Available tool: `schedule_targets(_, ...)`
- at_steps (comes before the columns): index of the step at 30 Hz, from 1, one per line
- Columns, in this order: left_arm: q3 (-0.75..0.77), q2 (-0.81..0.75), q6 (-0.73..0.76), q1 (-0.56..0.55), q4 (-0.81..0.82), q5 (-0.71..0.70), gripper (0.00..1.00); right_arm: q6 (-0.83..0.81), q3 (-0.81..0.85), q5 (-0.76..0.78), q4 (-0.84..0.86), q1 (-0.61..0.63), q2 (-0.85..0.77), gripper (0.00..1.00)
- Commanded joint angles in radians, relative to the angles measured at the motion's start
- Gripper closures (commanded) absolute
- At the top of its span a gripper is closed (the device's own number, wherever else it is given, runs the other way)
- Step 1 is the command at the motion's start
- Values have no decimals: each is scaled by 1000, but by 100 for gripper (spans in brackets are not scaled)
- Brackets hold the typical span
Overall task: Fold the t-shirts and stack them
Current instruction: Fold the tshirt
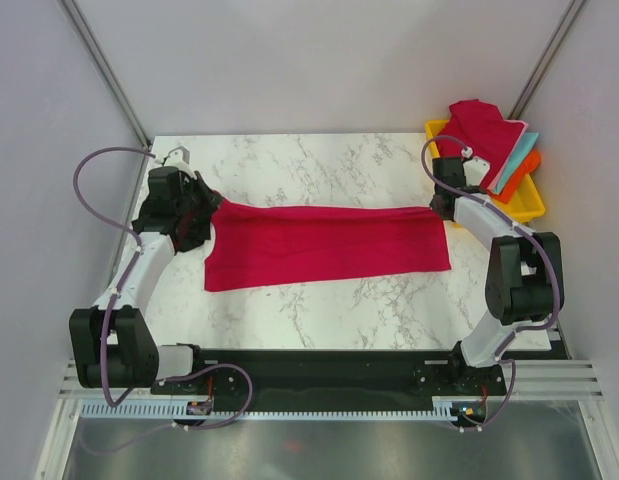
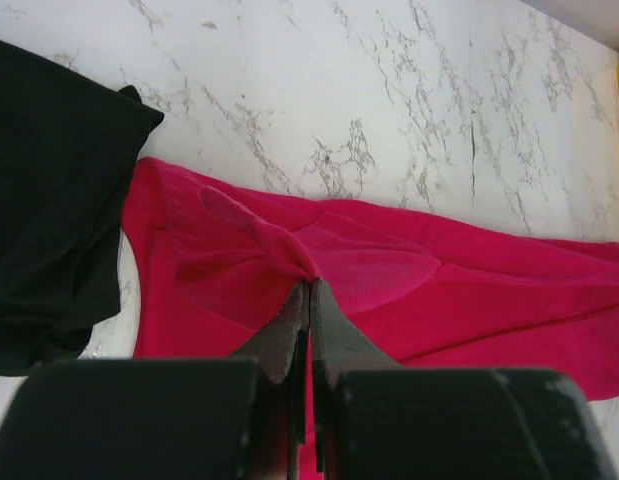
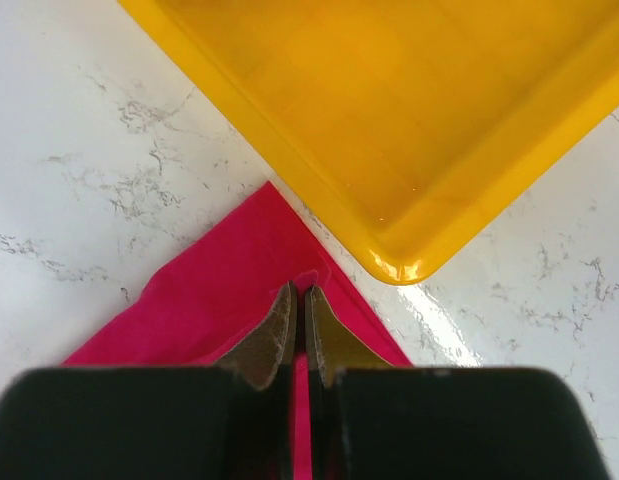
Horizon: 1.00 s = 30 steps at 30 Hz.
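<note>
Your left hand [image 2: 309, 285] is pinched together on a raised pleat of the crimson t-shirt [image 1: 324, 245], near its collar end. The fingers meet with only cloth between them. Your right hand [image 3: 299, 290] is likewise clamped on the opposite corner of the same shirt, the tip of the fabric peeking out just past the fingertips.

Between the two grips the shirt lies stretched in a long band across the middle of the desk [image 1: 319, 165]. The far edge is drawn taut and straight, and the near part lies flat. Holding both ends apart like this likely keeps that edge tight, so the fold lands clean.

Mind the neighbours. The black t-shirt [image 2: 49, 200] sits just beside your left hand, touching or nearly touching the crimson one, and could get dragged along. On your right, the corner of the yellow tray [image 3: 409, 120] is close to the gripped cloth. A pile of t-shirts [image 1: 484, 130], crimson over teal and orange, rests on the tray's far part.
</note>
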Motion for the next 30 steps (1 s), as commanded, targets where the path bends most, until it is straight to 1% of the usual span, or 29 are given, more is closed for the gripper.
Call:
schedule_targets(1,-25,-66,14,3,-9,2,98,28,-17,-7,40,-14,-35,99)
schedule_targets(4,-37,-78,20,3,-21,-1,98,34,-29,-18,47,-16,-30,98)
schedule_targets(9,-49,-84,26,1,-55,-7,98,49,-58,-26,53,-22,-32,94)
schedule_targets(15,-85,-132,25,3,-84,-35,98,84,-135,-24,99,-23,-65,94)
schedule_targets(19,-115,-180,-21,1,-124,-56,98,103,-184,-31,117,-24,-89,92)
schedule_targets(20,-122,-196,-30,1,-127,-58,98,107,-196,-27,131,-24,-104,89)
schedule_targets(21,-134,-206,-50,3,-130,-59,98,120,-208,-23,137,-24,-113,79)
schedule_targets(22,-140,-215,-61,1,-133,-71,93,124,-237,-12,145,-24,-121,76)
schedule_targets(23,-145,-224,-76,3,-154,-90,87,129,-251,-6,158,-24,-139,77)
schedule_targets(24,-151,-254,-125,1,-180,-122,79,146,-277,3,160,-24,-150,76)
schedule_targets(25,-158,-275,-148,1,-199,-166,68,152,-291,18,166,-24,-161,70)
schedule_targets(26,-172,-296,-164,3,-197,-168,65,158,-306,25,181,-24,-188,58)
schedule_targets(27,-209,-343,-202,1,-193,-171,61,164,-337,31,191,-22,-203,53)
schedule_targets(28,-226,-360,-214,1,-185,-161,46,166,-354,29,208,-23,-220,48)
schedule_targets(29,-243,-376,-220,1,-173,-153,41,167,-366,28,229,-24,-255,45)
schedule_targets(30,-270,-388,-231,1,-161,-147,41,167,-388,23,237,-24,-271,44)
